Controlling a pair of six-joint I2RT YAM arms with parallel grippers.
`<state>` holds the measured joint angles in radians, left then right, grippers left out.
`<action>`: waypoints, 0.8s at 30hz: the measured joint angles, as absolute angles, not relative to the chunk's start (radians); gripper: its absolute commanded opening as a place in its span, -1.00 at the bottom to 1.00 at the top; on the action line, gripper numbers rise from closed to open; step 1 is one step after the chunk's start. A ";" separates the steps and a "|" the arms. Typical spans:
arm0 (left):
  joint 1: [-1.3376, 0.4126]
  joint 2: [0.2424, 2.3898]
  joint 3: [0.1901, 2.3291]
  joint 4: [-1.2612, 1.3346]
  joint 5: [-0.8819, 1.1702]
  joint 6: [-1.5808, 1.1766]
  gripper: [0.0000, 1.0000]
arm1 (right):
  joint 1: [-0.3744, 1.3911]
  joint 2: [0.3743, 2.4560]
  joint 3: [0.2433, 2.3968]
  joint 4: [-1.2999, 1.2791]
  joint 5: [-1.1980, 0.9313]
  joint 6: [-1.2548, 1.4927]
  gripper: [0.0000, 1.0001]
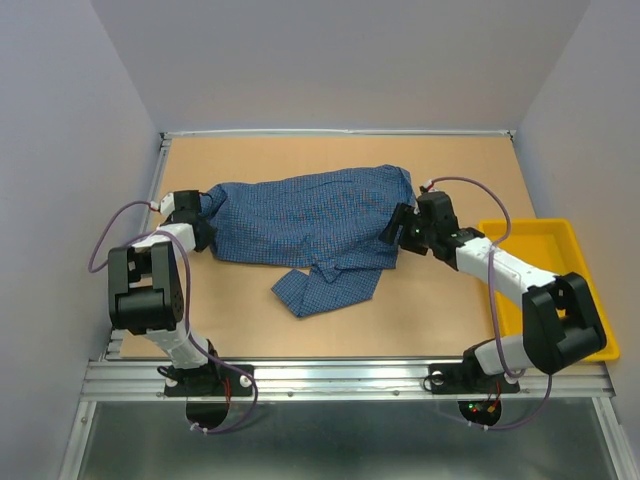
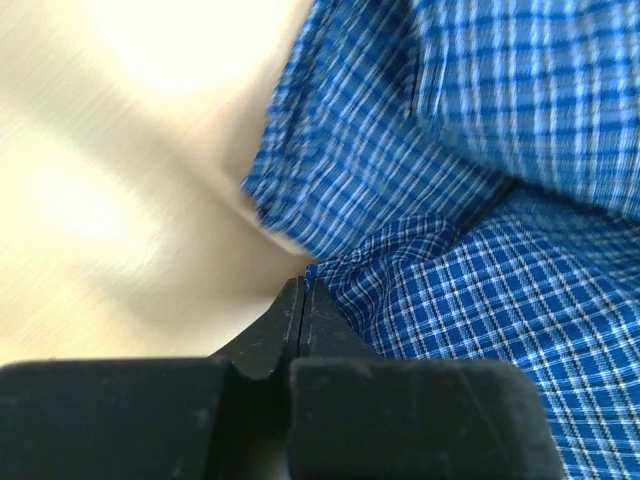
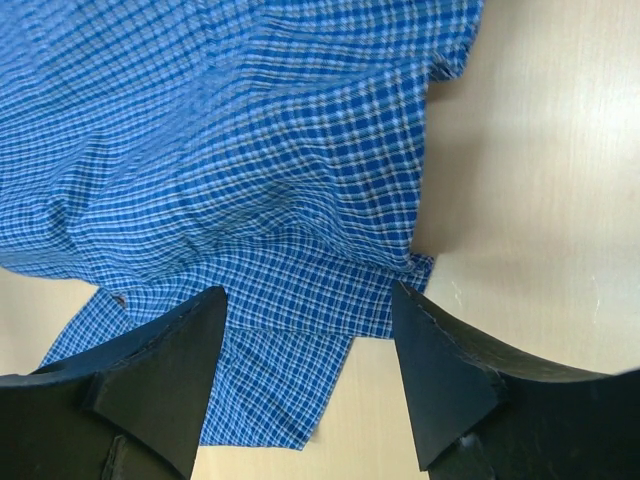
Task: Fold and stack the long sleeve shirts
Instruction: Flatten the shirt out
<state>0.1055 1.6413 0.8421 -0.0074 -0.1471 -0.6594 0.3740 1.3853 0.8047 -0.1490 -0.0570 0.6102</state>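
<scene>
A: Where's the shirt (image 1: 305,220)?
B: Mid-tabletop (image 1: 450,310), long axis running left to right, one sleeve trailing toward lower centre.
A: Jaws?
B: Left jaws pressed together at its left edge; right jaws spread over its right edge.

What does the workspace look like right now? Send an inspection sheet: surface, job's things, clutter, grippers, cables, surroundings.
Surface: tan wooden table top, no spills seen.
Job's things: one blue checked shirt lies rumpled across the middle, not yet folded. One loose part trails toward the near edge.
Clutter: yellow tray at the right edge, apart from the shirt.
Grippers: left gripper is shut at the shirt's left edge; whether it pinches cloth is unclear. Right gripper is open over the shirt's right edge.
Cables: a purple cable loops off the left arm and another off the right arm, neither touching the shirt.
Surroundings: grey walls, metal rail along the near edge.
</scene>
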 measured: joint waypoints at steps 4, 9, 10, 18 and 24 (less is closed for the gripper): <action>0.102 1.608 0.842 -0.096 -0.177 -0.634 -1.00 | 0.367 1.436 0.787 -0.110 -0.061 0.638 0.43; 0.102 1.528 0.844 -0.209 -0.222 -0.607 -1.00 | 0.366 1.494 0.752 -0.073 -0.061 0.658 0.43; 0.102 1.502 0.848 -0.236 -0.235 -0.603 -1.00 | 0.365 1.501 0.744 -0.070 -0.060 0.660 0.42; 0.108 1.387 0.854 -0.327 -0.274 -0.580 -1.00 | 0.365 1.556 0.724 0.019 -0.061 0.658 0.13; 0.138 1.345 0.854 -0.368 -0.298 -0.557 -1.00 | 0.360 1.576 0.723 0.070 -0.057 0.646 0.32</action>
